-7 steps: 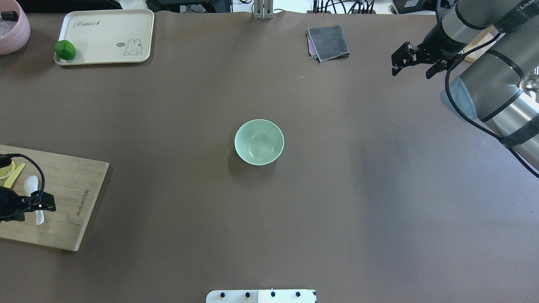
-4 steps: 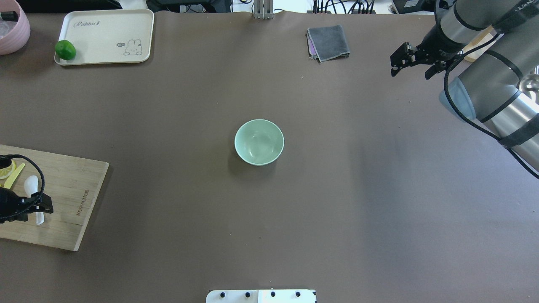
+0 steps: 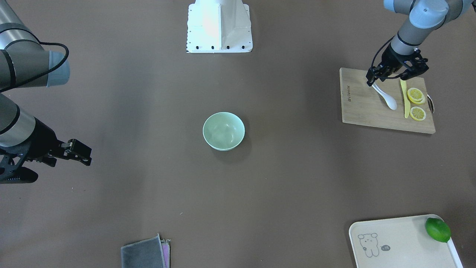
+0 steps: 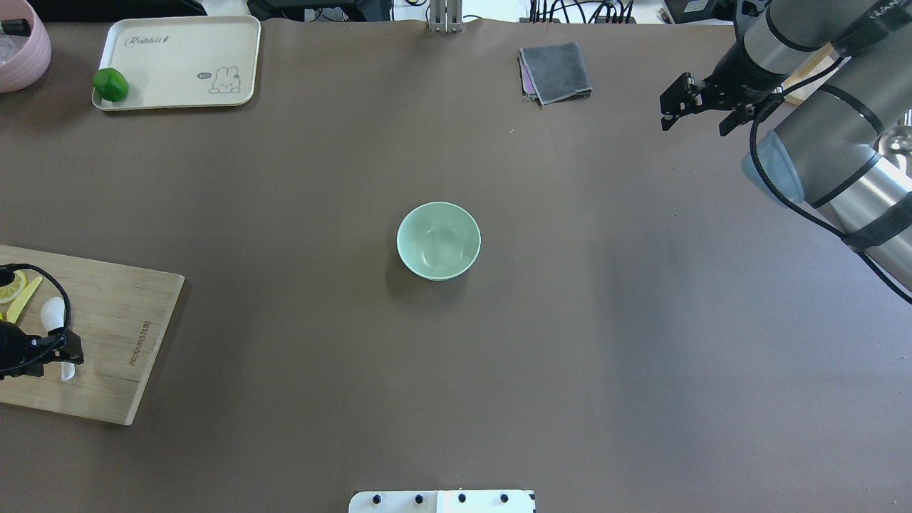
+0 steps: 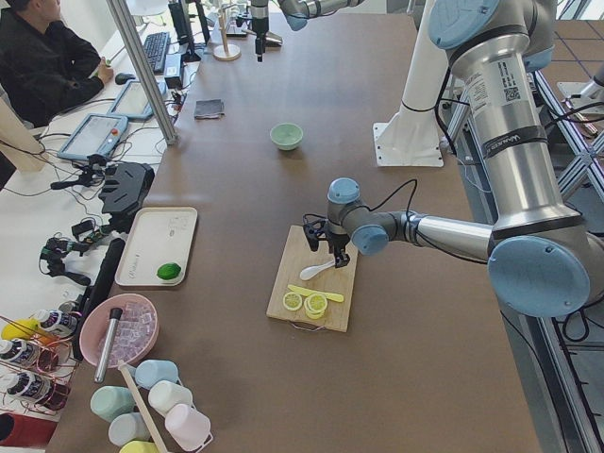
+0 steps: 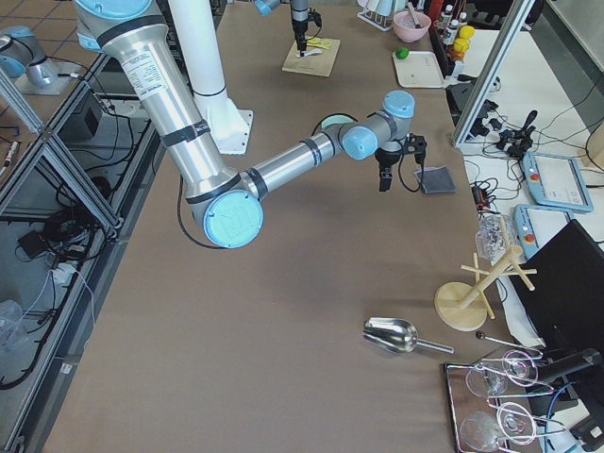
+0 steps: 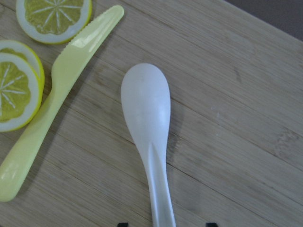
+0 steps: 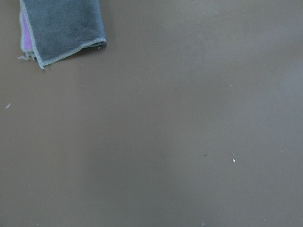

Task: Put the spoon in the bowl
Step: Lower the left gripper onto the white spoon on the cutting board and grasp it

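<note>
One wooden cutting board (image 3: pixel 366 104) sits at the table's left end. Mint-green bowl (image 4: pixel 438 240) is mid-table, well apart. I see left gripper (image 3: pixel 388 76) partly open, astride the handle of the white spoon (image 7: pixel 147 118) lying on that board. Right gripper (image 4: pixel 695 128) fingers parted, far right.

Left gripper (image 3: pixel 386 79) low, pointing straight down, jaws apart. Right gripper (image 4: pixel 695 127) hangs higher, likewise pointing down, jaws apart.
</note>
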Available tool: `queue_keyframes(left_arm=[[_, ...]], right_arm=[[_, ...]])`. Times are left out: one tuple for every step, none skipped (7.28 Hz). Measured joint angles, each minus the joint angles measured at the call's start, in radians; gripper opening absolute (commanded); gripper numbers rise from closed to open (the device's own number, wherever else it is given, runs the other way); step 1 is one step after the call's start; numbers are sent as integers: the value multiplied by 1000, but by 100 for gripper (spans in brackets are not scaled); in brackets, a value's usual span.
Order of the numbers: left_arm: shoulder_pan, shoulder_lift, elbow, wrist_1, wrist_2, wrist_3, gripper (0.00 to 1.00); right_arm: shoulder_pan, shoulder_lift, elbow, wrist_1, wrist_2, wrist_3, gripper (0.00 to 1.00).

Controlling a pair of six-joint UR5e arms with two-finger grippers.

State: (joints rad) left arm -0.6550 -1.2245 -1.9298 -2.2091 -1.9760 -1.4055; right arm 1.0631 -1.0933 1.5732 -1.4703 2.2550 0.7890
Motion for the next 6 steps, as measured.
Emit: queue_keyframes(left_arm=[[0,0,0,0,0,0,62],[1,0,0,0,0,-1,62],[3,0,0,0,0,-1,59],[7,0,0,0,-1,-1,59],[11,0,0,0,-1,-1,58],[14,0,0,0,0,-1,58]], right_arm=[[-1,-1,3,-2,0,0,100],[-1,-1,4,-3,-1,0,100],[-1,-2,6,-4,0,0,100],[-2,-2,8,-4,0,1,100],[-4,-2,10,-4,-4,1,100],[-6,-2,12,-4,-10,1,100]])
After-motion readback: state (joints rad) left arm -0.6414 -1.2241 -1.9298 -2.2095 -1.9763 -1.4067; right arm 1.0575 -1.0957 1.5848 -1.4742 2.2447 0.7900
